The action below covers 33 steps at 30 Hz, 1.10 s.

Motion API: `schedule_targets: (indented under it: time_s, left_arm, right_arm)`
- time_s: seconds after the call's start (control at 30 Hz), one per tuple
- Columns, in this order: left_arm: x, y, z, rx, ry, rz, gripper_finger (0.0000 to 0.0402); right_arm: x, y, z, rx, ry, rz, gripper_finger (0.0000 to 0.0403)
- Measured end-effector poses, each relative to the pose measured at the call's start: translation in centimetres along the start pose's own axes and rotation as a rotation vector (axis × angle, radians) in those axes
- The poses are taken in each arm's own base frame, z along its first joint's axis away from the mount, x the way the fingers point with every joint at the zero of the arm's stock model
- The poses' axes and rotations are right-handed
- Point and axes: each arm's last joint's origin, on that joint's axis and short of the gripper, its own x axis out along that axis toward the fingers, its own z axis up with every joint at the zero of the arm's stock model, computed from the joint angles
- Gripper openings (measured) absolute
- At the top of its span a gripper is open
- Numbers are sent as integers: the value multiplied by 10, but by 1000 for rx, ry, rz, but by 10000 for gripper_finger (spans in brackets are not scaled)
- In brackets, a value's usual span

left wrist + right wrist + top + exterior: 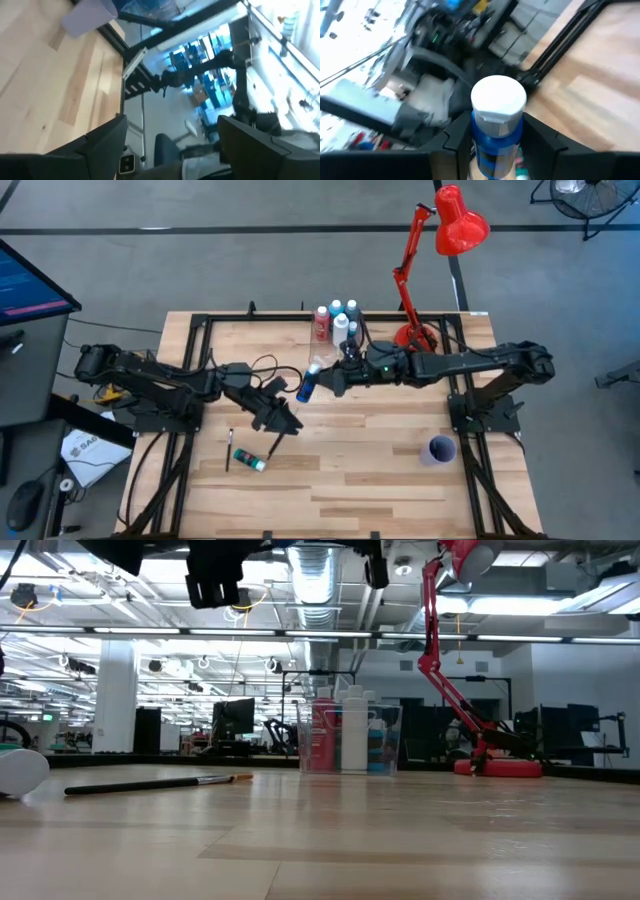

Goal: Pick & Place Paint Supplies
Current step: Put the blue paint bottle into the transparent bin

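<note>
Left hand point(283, 423) raised above the bench point(380, 470), tilted, fingers spread wide, holding nothing. Below it on the wood: thin dark paintbrush point(228, 451), small blue-green tube point(249, 459), second brush point(277, 443). Right hand point(322, 383) reaching in from the right, lifted off the bench, fingers clamped on a blue bottle point(496, 131) with white cap point(498, 98). Behind it, clear box point(347, 738) near the back edge with red and white bottles standing upright inside. Red lamp point(440, 240) next, purple cup point(440, 449) at far right.
</note>
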Motion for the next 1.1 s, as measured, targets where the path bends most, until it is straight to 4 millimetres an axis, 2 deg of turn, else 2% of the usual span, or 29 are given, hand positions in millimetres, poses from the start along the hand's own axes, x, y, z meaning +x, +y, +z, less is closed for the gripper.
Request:
schedule_targets:
  time_s: [0.23,0.43,0.57,0.73,0.87,1.0,1.1]
  left_arm:
    - [2,-1,-6,32,20,18,296]
    - [2,1,-7,31,22,31,283]
    - [-3,16,-7,-3,9,102,279]
    - [-15,43,-6,-86,-14,279,278]
    - [-22,53,1,-102,-80,345,278]
    - [-24,55,6,-95,-125,365,278]
    - [-24,55,6,-94,-126,365,278]
  right_arm:
    - [-10,11,22,-84,-65,-278,132]
    - [-19,25,30,-140,-170,-410,130]
    - [-21,24,25,-170,-217,-491,131]
    - [-25,20,23,-209,-270,-601,131]
    - [-27,17,24,-244,-325,-678,131]
    - [-8,2,16,-349,-310,-776,131]
    - [18,-15,9,-358,-312,-809,131]
